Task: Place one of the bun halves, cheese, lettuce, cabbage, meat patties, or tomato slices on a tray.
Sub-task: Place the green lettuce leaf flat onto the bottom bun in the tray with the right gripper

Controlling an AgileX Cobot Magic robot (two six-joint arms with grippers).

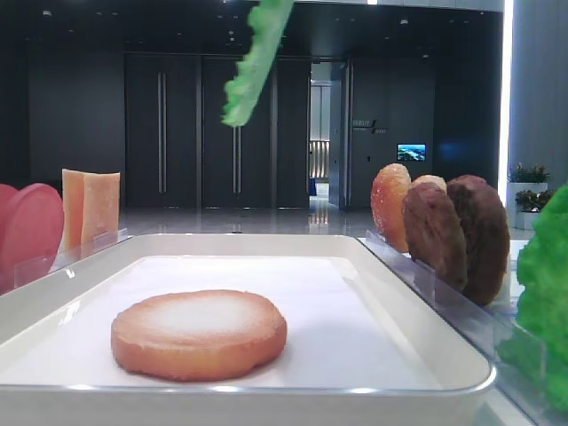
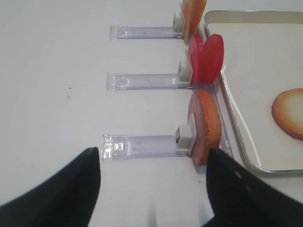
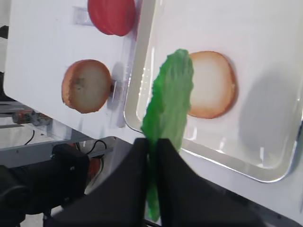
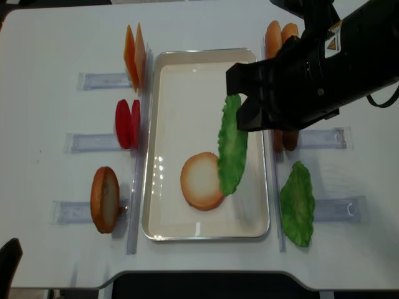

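My right gripper is shut on the upper end of a lettuce leaf. The ruffled green leaf hangs in the air above the white tray, over its right half. Its tip dangles high over the tray in the low view. One bun half lies flat on the tray floor, pale face up, partly under the hanging leaf. My left gripper stands open over bare table left of the tray, holding nothing.
Clear stands flank the tray. On the left are cheese, tomato slices and a bun half. On the right are bun halves, meat patties and a second lettuce leaf. The right arm hides much of that side.
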